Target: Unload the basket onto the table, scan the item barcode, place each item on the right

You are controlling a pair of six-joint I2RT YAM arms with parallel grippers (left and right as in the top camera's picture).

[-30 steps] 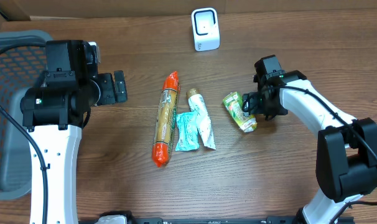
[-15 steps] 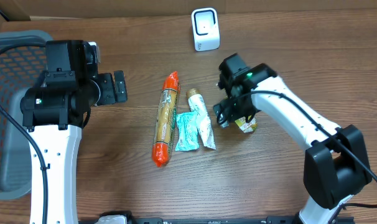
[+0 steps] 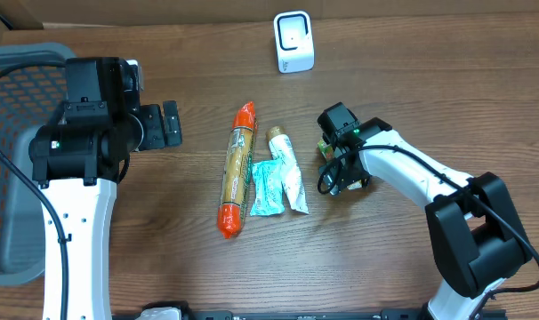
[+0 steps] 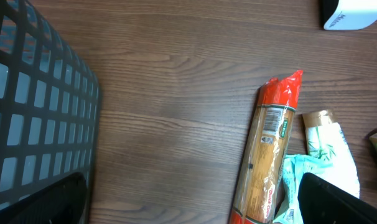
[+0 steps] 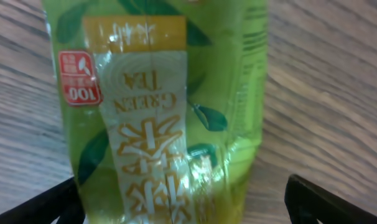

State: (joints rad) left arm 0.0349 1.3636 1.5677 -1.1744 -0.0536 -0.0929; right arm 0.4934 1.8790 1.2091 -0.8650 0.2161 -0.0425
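**Landmark:** white scanner (image 3: 293, 42), upright near the far edge of the surface (image 3: 412, 267).

**Task item:** green tea packet (image 5: 170, 112), lying flat, nearside of the scanner and slightly to its right. In the overhead view it is mostly hidden under the right arm.

**Right end effector** (image 3: 341, 169): directly over the packet, jaws spread and straddling it, pinching nothing.

**Left end effector** (image 3: 172, 124): well left of the scanner, jaws spread, empty.

**Other stock, nearside-left of the scanner:**
- long pasta pack with red ends (image 3: 236, 169)
- white tube (image 3: 287, 164)
- teal sachet (image 3: 268, 188), touching the tube

**Grey basket** (image 3: 12, 107): far left of the scanner, at the surface's left edge.

**Open room:** bare wood between scanner and packet. There is a broad bare strip along the near edge and more to the packet's right.

**Change over the last second:** the right arm has swung from the packet's right side to over it. The left arm is unmoved. The packet is in about the same place.
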